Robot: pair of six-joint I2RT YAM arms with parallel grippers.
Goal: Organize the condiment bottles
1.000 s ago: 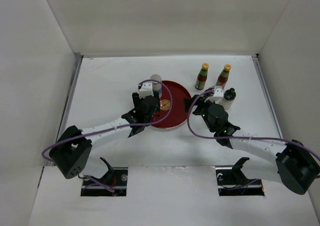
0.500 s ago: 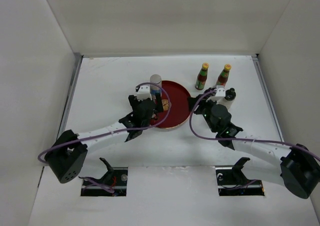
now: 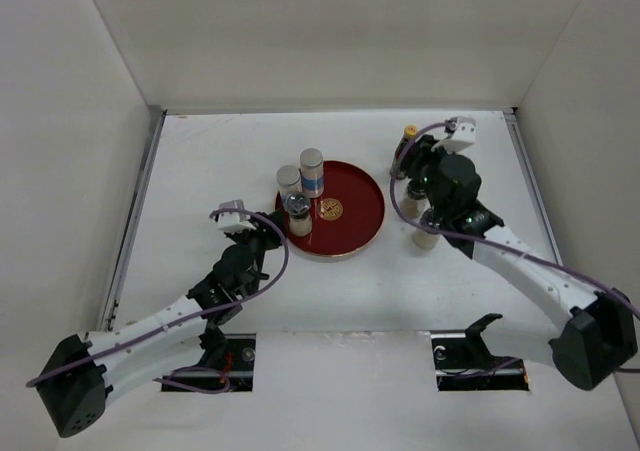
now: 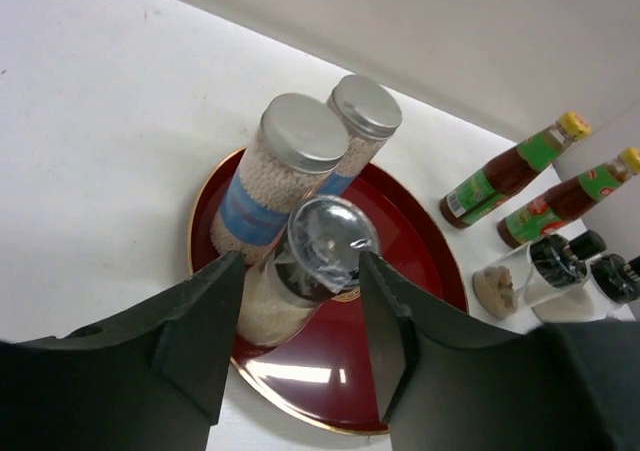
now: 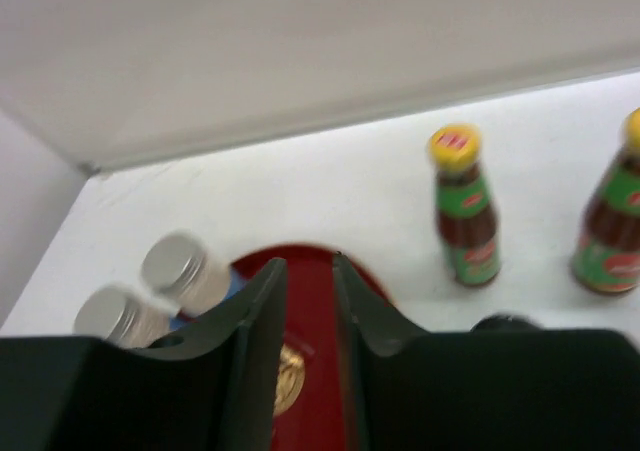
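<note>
- Nearest: left claw (image 4: 298, 271), jaws apart to a middle width and holding nothing. Just short of the near-left rim of the tray (image 3: 358, 203), not touching it.
- On the near part of the tray: clear-topped shaker (image 3: 297, 214), upright, white grains inside, free of the claw.
- Just behind it, also on the tray: two cylinders (image 3: 312, 169) with grey lids and blue labels, upright, close beside each other.
- Three bottles on the tray in total. Taking the tray as the goal, judged less than half done.
- Right half of the tray bare around the gold mark (image 3: 331, 208); probably room enough for more bottles.
- Right of the tray, on the bare desk (image 3: 220, 161): black-capped shakers (image 4: 525, 276), close together. At least two, perhaps three; exact count hard to tell, as partly hidden under the right arm in the top view. None of them on the tray yet.
- Beyond them: right claw (image 5: 308, 263), jaws drawn to a narrow slit, empty, looking across toward the tray. Touching no bottle, as far as visible.
- Farthest, near the back wall: two sauce bottles (image 5: 465, 211), yellow caps, red and green labels, upright, side by side on the desk, well apart from the tray.
- Left to do, by judgement: the sauce bottle nearer to the tray first, then the other sauce bottle and the black-capped shakers. Care needed with the slim sauce bottles, likely easy to tip over.
</note>
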